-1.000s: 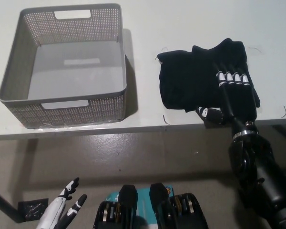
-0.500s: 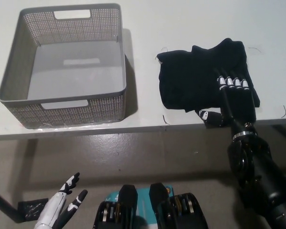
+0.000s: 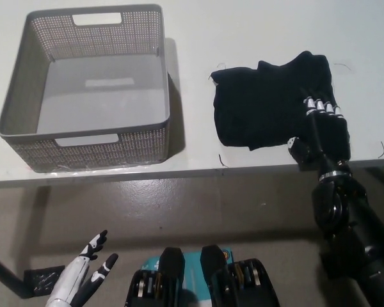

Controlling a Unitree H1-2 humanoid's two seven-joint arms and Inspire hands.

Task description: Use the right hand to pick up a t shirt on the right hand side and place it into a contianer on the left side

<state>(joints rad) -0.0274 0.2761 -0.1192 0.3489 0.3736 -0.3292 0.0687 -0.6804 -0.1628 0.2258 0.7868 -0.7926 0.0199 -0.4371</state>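
Since a second ago, the black right hand (image 3: pixel 324 131) has shifted toward the right and its fingers have curled tighter, so the white-tipped knuckles now sit further right on the cloth and the thumb has tucked in close beneath the palm. It lies on top of the crumpled black t-shirt (image 3: pixel 269 109), over the garment's lower right corner at the near edge of the white table (image 3: pixel 256 38), with the fingers bent down into the fabric; whether they have truly pinched a fold cannot be told, since black hand and black cloth blend together. The t-shirt itself lies flat on the right part of the table, bunched and unlifted, spreading out to the left of the hand and away from it. Well apart from it, on the left part of the table, stands the grey perforated plastic basket (image 3: pixel 25 64) with cut-out handles, holding nothing. Down at the lower left, below the table edge, the white left hand (image 3: pixel 83 275) rests with its fingers spread apart.
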